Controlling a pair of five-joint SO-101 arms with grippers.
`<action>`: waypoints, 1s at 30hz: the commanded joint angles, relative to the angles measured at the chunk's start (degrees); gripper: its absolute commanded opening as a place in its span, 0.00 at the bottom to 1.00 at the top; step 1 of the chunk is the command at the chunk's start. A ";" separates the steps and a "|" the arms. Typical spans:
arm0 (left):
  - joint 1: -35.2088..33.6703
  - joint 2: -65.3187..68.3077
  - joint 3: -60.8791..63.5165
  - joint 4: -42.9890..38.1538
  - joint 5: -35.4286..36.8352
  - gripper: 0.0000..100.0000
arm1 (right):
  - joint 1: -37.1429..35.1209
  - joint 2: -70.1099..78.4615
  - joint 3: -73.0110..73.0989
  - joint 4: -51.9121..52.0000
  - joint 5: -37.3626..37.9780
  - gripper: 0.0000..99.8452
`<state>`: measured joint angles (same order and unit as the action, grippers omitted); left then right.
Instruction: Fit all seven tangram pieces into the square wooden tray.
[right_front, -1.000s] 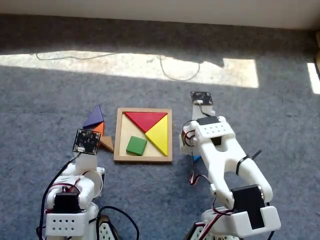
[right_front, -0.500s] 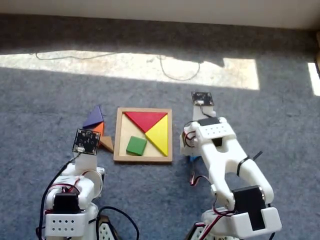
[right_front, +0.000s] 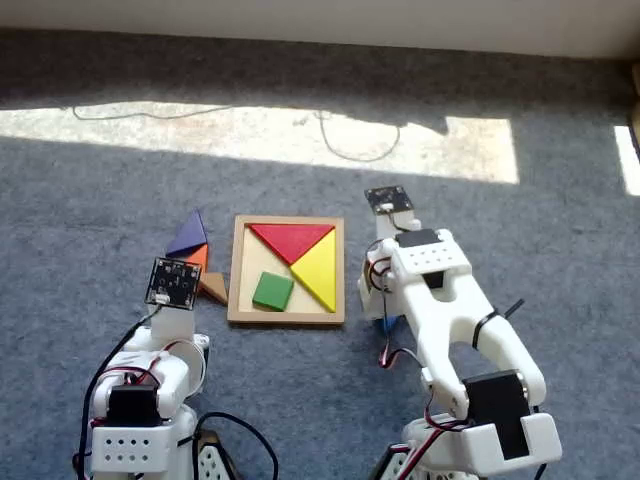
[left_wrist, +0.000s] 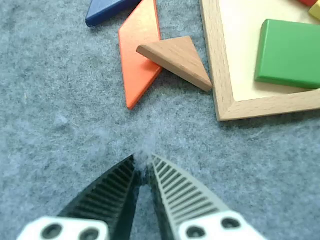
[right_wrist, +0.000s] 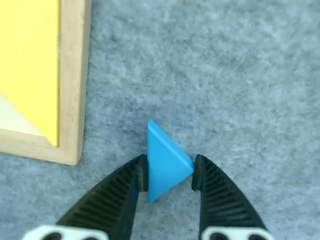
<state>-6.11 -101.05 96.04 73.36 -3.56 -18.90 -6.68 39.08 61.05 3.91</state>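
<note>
1. Your right gripper (right_wrist: 170, 166) pinches the light blue triangle (right_wrist: 162, 150) between its long side and the opposite corner, over the carpet just beside the square wooden tray (right_wrist: 75, 75). The grip is on a corner at one side, so the piece could turn about that corner if you squeeze harder or swing fast.
2. I cannot tell whether the triangle is clear of the carpet. If it drags, the pile may twist it in the jaws and spoil its angle for the slot.
3. The tray's raised rim stands between the piece and the open space. Carry too low and the triangle will likely catch the rim and shove the tray.
4. Inside, the red triangle (right_front: 290, 240), yellow triangle (right_front: 318, 268) and green square (right_front: 272, 290) sit loose. A careless drop may knock them out of position.
5. Your left gripper (left_wrist: 142, 162) hangs over the carpet with its fingers pressed together. It is near the wooden triangle (left_wrist: 177, 60), which lies partly on the orange parallelogram (left_wrist: 140, 55) with a corner against the tray wall. A nudge to the tray could push those two and the dark blue triangle (left_wrist: 107, 7) around.
</note>
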 joint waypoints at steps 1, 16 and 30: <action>0.22 -0.40 1.19 0.18 -0.26 0.01 | 0.22 -5.76 -5.76 3.65 3.43 0.12; 0.22 -0.40 1.19 0.18 -0.26 0.01 | -14.29 -11.21 -6.37 3.65 23.47 0.12; 0.22 -0.40 1.19 0.18 -0.26 0.01 | -23.08 -7.25 -3.30 -12.53 40.44 0.12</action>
<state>-6.11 -101.05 96.04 73.36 -3.56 -40.44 -14.77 36.18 50.77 41.54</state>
